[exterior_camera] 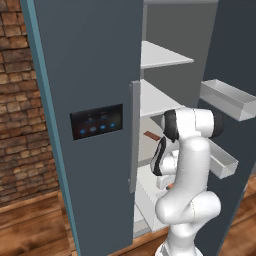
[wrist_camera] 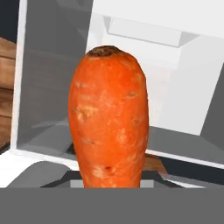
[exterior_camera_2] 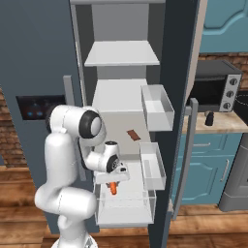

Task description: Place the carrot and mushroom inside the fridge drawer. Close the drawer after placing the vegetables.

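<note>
I'm holding the carrot [exterior_camera_2: 113, 187] in the tool [exterior_camera_2: 113, 186], which is pointing down, jaws clamped on the carrot's upper end. In the hand view the carrot [wrist_camera: 108, 118] is hanging straight out along the tool, its blunt dark tip facing the drawer's pale inside. It is sitting just over the fridge drawer [exterior_camera_2: 127, 208], which is pulled out from the bottom of the dark grey fridge [exterior_camera_2: 34, 58]. I can't tell whether the carrot's tip is touching the drawer floor. In the left base view my arm is blocking most of it; only a sliver of orange is peeking out by the wrist [exterior_camera: 170, 186].

The drawer is showing open, white walls, see-through front. Above it the flat white shelves [exterior_camera_2: 122, 53] are sitting inside the fridge, with a small brown item [exterior_camera_2: 133, 135] lying on the lower one. Two grey door trays [exterior_camera_2: 157, 106] are hanging on the open door to the right. A toaster oven [exterior_camera_2: 213, 86] is standing on the surface [exterior_camera_2: 227, 123] farther right.
</note>
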